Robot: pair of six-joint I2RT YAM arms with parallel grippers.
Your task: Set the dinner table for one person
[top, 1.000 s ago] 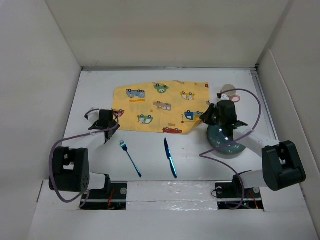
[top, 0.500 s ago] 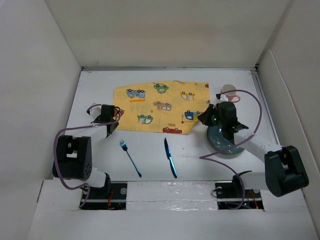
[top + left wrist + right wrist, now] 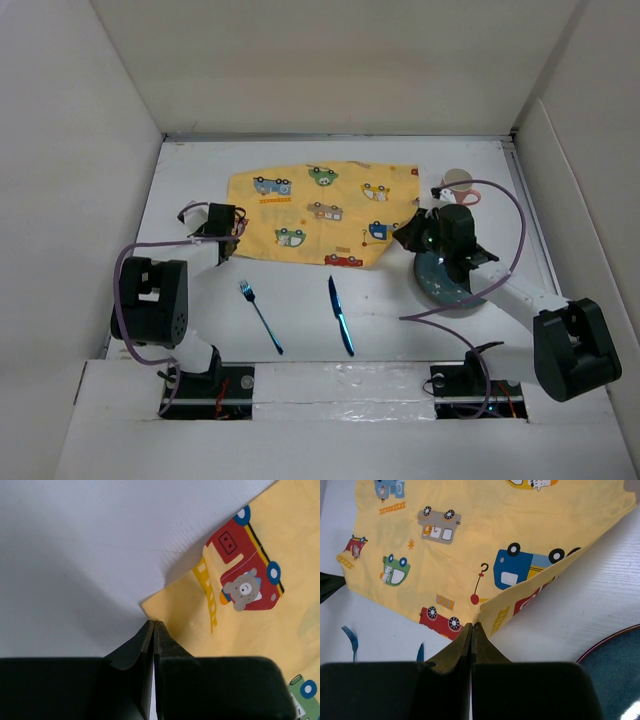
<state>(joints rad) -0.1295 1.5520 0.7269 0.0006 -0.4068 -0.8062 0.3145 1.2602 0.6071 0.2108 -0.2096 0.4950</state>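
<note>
**Placemat (image 3: 320, 205) pinched at both near corners**

Dinner table (image 3: 300, 290) under placemat, white, reaching past it on every side. Placemat skewed, probably being tugged flat and square. Plate (image 3: 440, 290) right of placemat, waiting. Left gripper (image 3: 154, 625) fingers together, clamped on placemat's near-left corner. Right gripper (image 3: 472, 626) likewise, on raised near-right fold. Knife (image 3: 341, 316) and fork (image 3: 260, 317) just nearside of placemat, untouched.

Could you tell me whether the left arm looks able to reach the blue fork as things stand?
Probably yes: the fork lies on open table close to the left gripper, nothing between them. But that gripper is pinched shut on the placemat corner and would have to let go first.
</note>
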